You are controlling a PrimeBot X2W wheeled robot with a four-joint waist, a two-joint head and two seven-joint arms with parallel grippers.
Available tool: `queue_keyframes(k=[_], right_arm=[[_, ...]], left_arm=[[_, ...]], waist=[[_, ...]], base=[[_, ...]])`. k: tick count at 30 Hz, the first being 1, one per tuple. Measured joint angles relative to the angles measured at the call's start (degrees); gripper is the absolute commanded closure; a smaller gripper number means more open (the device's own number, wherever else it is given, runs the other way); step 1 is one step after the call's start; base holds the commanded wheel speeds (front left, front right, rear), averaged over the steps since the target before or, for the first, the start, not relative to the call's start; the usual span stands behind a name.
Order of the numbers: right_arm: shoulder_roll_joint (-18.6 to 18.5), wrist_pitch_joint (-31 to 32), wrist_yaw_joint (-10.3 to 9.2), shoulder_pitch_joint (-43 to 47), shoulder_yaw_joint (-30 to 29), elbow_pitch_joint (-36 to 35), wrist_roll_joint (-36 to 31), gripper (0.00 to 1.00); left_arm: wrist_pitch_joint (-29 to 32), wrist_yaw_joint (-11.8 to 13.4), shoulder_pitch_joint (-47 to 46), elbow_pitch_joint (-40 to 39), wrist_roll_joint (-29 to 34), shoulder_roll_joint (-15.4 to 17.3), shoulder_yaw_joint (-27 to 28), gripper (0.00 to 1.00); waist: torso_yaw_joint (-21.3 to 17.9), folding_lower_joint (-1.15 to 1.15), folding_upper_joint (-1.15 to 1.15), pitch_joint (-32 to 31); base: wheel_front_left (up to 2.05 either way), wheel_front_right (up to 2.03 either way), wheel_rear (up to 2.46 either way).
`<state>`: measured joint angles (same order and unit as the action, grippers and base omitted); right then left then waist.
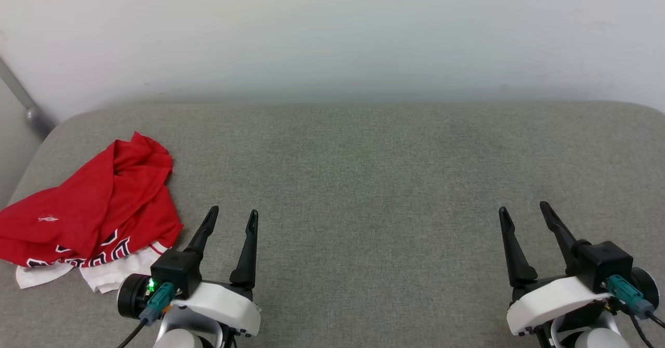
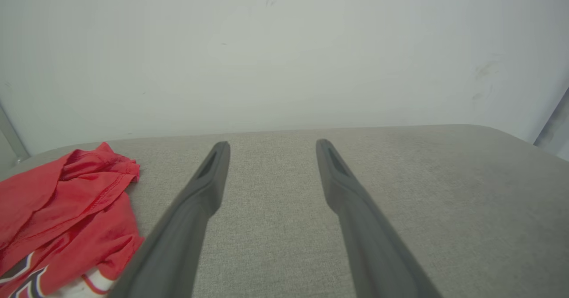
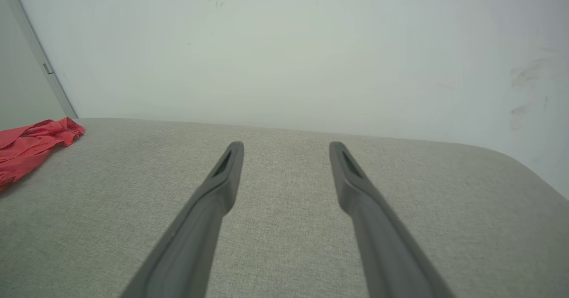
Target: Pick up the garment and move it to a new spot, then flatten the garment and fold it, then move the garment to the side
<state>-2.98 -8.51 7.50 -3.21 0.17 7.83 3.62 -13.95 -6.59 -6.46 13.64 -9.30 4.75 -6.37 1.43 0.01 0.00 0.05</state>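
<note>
The garment lies crumpled at the left end of the grey cushioned surface: red cloth on top, white sleeve parts and a strip of black lettering at its near edge. It also appears in the left wrist view as the garment at lower left, and as the garment far left in the right wrist view. My left gripper stands open just right of it, not touching, nothing between its fingers. My right gripper is open and empty at the far right.
A white wall rises right behind the surface. A grey metal post slants at the back left corner. The surface's left edge runs close beside the garment.
</note>
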Motion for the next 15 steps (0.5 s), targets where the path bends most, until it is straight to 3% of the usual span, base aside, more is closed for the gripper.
queue_keyframes(k=[15], right_arm=[[0.0, -1.1, 0.00, 0.0, -0.1, 0.3, -2.8, 0.00]], left_arm=[[-1.0, -0.3, 0.0, 1.0, 0.9, -1.1, 1.5, 0.00]], waist=[[0.1, 0.00, 0.00, 0.1]], base=[[0.00, 0.00, 0.00]])
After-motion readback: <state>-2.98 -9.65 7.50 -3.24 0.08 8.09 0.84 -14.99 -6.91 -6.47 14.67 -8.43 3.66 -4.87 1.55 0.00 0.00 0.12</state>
